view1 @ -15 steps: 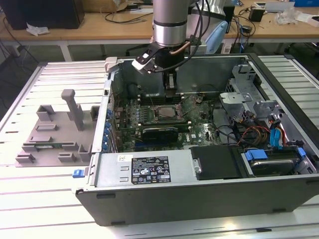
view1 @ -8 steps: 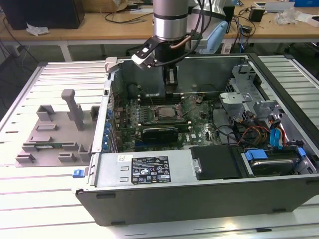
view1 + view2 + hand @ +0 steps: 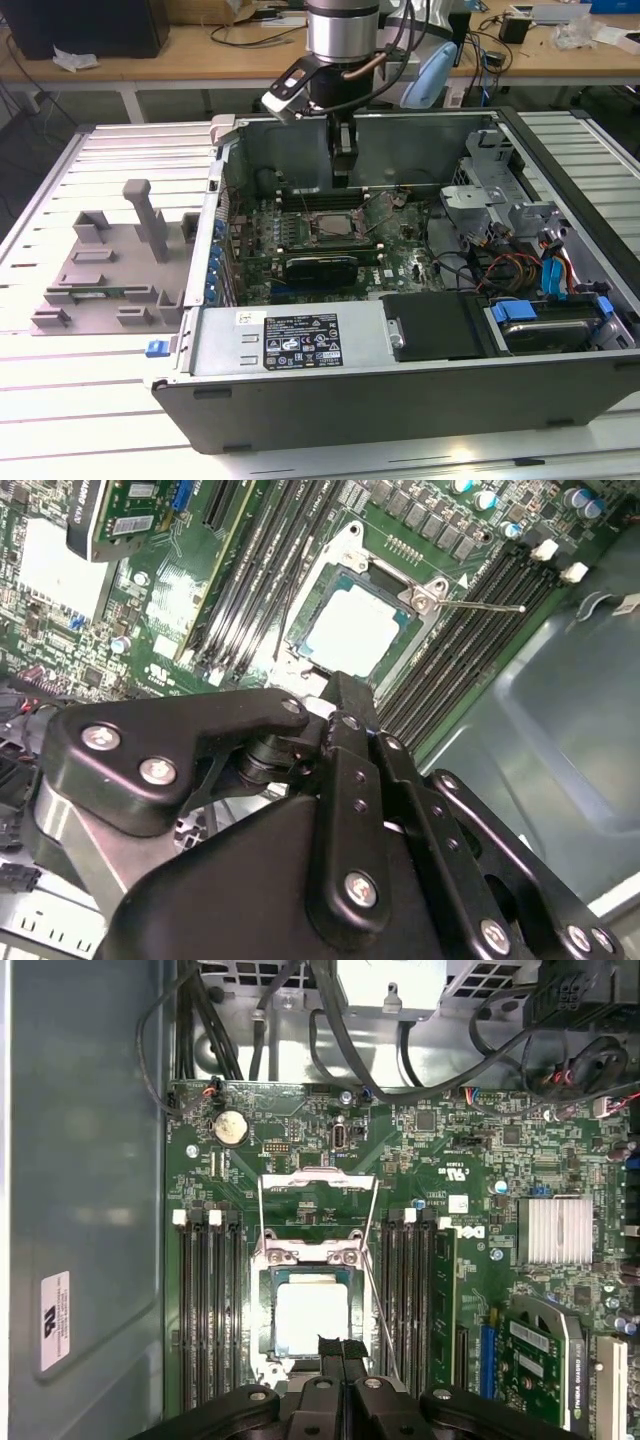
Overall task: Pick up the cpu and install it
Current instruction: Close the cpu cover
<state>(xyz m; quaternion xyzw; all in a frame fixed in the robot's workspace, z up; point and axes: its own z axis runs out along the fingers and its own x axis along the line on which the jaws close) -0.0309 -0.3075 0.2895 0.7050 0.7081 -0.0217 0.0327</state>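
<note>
Slatted white table (image 3: 70, 410), open computer case (image 3: 420, 400), cpu (image 3: 310, 1318) lying in its socket (image 3: 266, 1310).
Gripper (image 3: 340, 1348) hangs close over the cpu, fingers (image 3: 328, 1355) pinched narrowly together.

— How's the light on your feeds?
— Bright, even, from overhead. In the exterior view I get white glare off the table (image 3: 90, 430) and soft shadow inside the computer case (image 3: 420, 140).
— And closer in?
— In both wrist views the cpu (image 3: 311, 1318) (image 3: 352, 630) washes out pale.
</note>
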